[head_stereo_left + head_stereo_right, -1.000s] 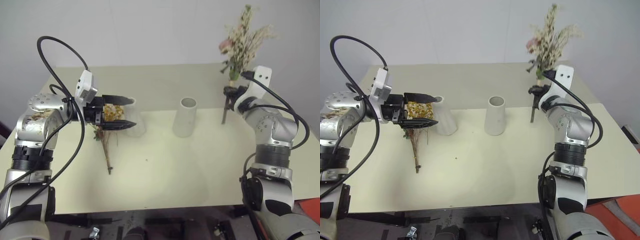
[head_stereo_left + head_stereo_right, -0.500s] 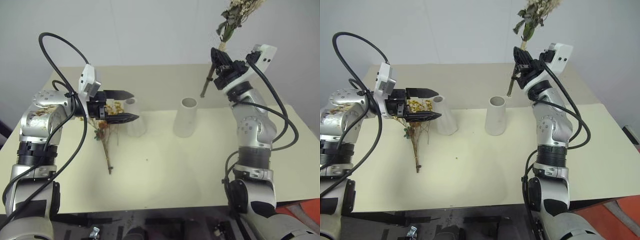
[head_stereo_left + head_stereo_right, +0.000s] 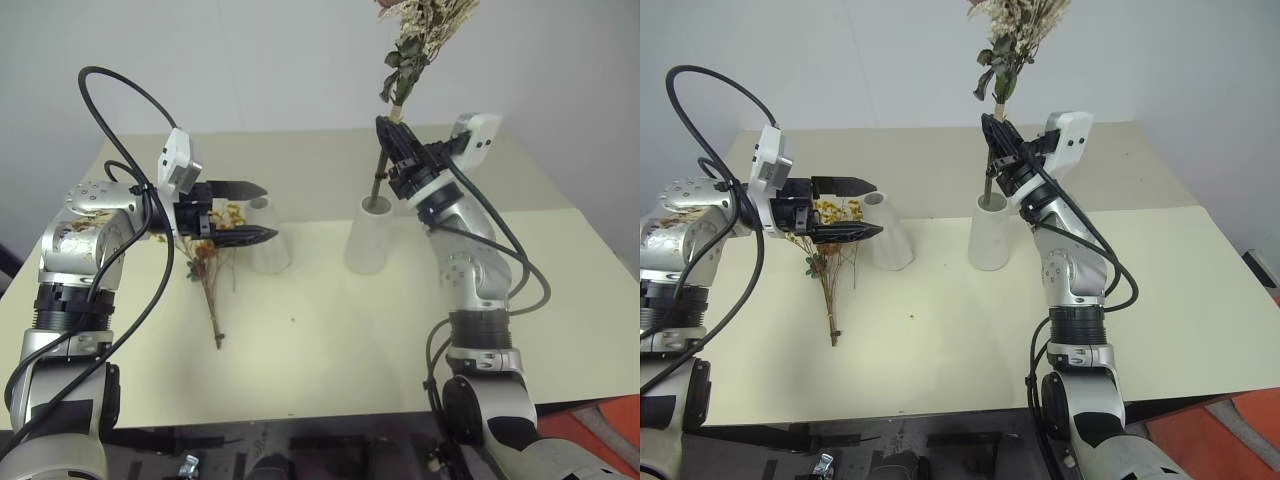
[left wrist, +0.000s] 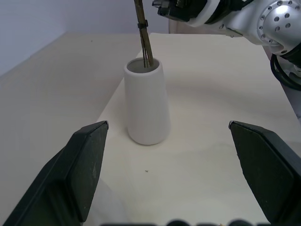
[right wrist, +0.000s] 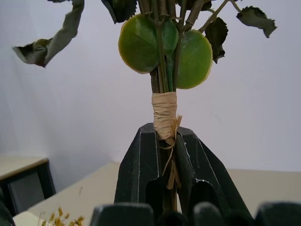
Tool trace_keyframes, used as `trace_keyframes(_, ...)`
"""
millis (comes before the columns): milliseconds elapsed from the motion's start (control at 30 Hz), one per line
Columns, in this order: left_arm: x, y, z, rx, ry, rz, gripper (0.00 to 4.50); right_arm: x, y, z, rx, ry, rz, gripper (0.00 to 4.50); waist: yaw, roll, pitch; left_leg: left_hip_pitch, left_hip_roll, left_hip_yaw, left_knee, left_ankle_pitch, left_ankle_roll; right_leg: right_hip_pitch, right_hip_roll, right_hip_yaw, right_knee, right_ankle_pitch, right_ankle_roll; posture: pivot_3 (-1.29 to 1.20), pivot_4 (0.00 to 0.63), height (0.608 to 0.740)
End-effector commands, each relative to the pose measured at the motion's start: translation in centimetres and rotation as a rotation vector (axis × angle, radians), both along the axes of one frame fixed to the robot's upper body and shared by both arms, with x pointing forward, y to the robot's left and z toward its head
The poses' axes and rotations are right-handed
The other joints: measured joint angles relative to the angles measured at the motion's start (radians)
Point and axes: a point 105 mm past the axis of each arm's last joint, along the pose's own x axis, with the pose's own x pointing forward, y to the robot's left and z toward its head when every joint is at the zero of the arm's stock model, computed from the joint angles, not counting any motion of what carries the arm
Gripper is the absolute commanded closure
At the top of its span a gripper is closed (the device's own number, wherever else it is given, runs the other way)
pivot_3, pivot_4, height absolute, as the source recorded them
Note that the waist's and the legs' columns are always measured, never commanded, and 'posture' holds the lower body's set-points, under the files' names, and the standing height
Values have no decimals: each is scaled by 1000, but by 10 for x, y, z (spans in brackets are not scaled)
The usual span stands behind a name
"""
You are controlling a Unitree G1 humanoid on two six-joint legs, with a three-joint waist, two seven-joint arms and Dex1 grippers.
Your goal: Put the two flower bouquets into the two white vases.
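the mixed bouquet (image 3: 415, 40) stands nearly upright in your right pincer (image 3: 397, 152), which is clamped on the bound stems, their tips just inside the mouth of the wide vase (image 3: 370, 236). release this high and tilted and, in my judgement, the top-heavy head could lever the light vase over or drag the stems back out; pushing down off-centre could shove the vase along the counter (image 3: 330, 340). the yellow spray (image 3: 212, 265) lies flat on the counter beside the slim vase (image 3: 266, 235), under your left pincer (image 3: 256, 212), which is spread wide and holds nothing. count: two bouquets, two vases, two pincers, one counter.
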Motion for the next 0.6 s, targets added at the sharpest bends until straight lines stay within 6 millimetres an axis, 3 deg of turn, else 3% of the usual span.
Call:
trace_keyframes(33,-2,3,12,13,-51,13,0,-2,0,4,-13,-65,-23,4295,0,0,0,0,0,0,0,0,0,0,0,0,0,0,0,0,150,740)
trace_keyframes(600,-4,6,9,12,-47,24,0,1,8,-37,-89,-31,-48,4295,-1,0,0,0,0,0,0,0,0,0,0,0,0,0,0,0,150,740)
